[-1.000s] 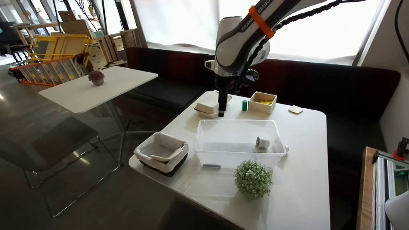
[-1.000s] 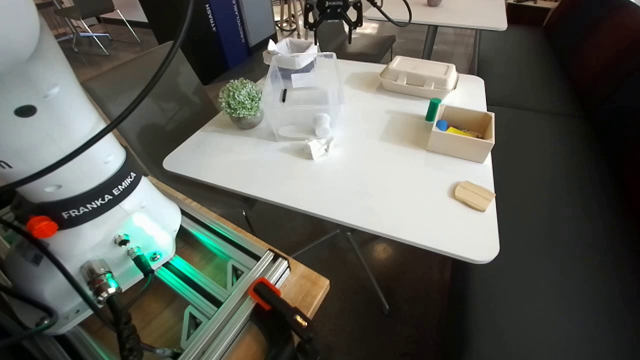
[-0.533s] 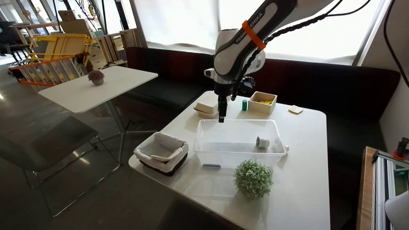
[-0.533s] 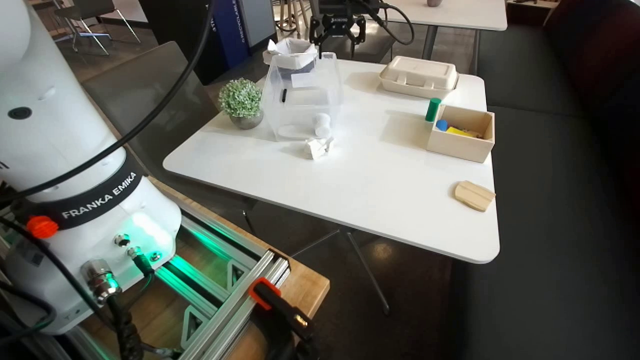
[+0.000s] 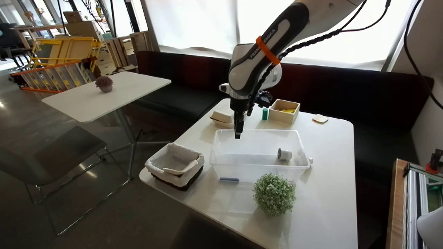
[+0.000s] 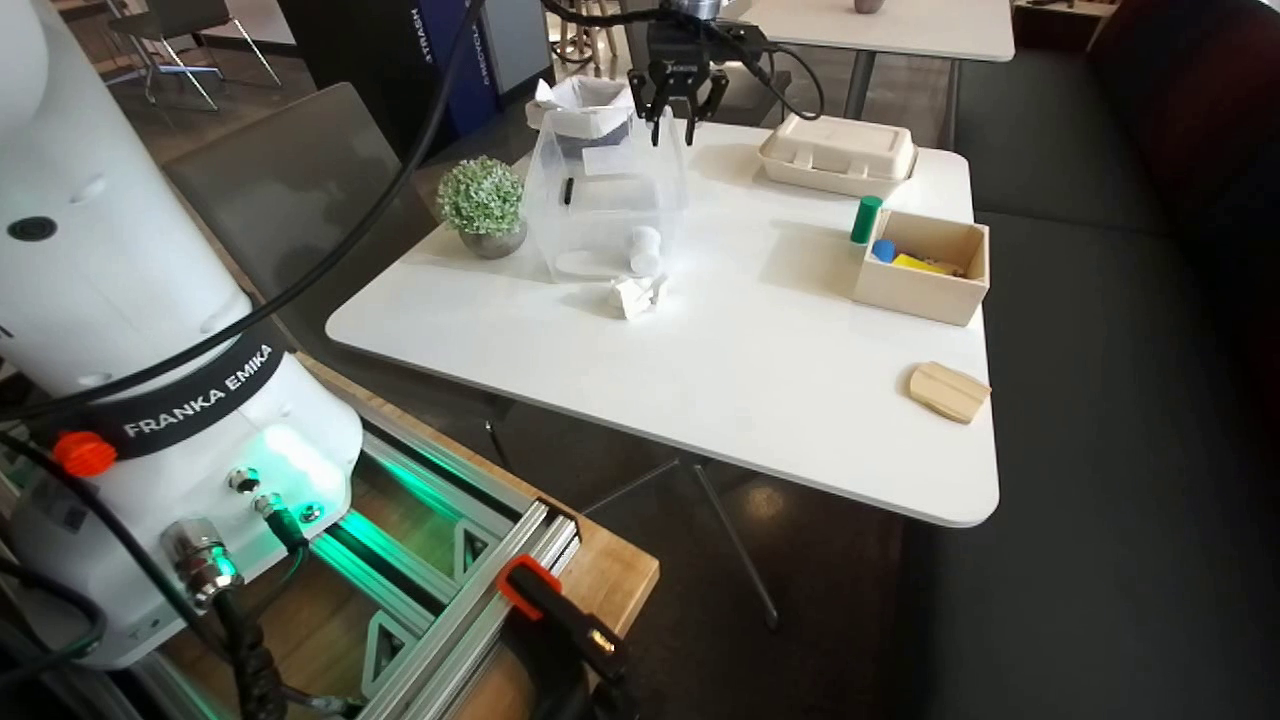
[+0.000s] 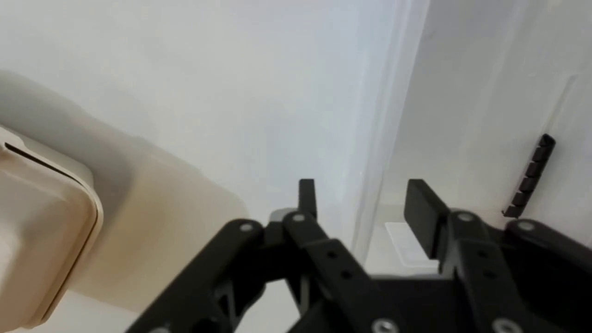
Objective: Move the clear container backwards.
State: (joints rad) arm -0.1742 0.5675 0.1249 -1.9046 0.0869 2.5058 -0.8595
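Note:
The clear container (image 5: 256, 166) is a large shallow see-through bin with a whitish rim, upright on the white table; it also shows in an exterior view (image 6: 552, 225). A small white cup (image 5: 284, 154) lies in it. My gripper (image 5: 238, 135) points down at the container's far long rim in that view, and it is also seen in an exterior view (image 6: 673, 138). In the wrist view the fingers (image 7: 359, 187) are partly open, with a clear gap. The container's rim (image 7: 393, 115) runs between them in the picture, with space on both sides. I cannot tell whether the fingertips reach below the rim.
A potted plant (image 5: 274, 194) and a lined basket (image 5: 162, 171) stand close to the container. A takeout box (image 6: 845, 150), a green cylinder (image 6: 866, 220) and a wooden box (image 6: 915, 300) stand across the table. Crumpled paper (image 6: 636, 297) lies by the container's end. A dark coil (image 7: 529, 178) shows beyond the rim.
My gripper has come down to the container's rim, and its fingers have moved closer together. The container and the other objects have not moved.

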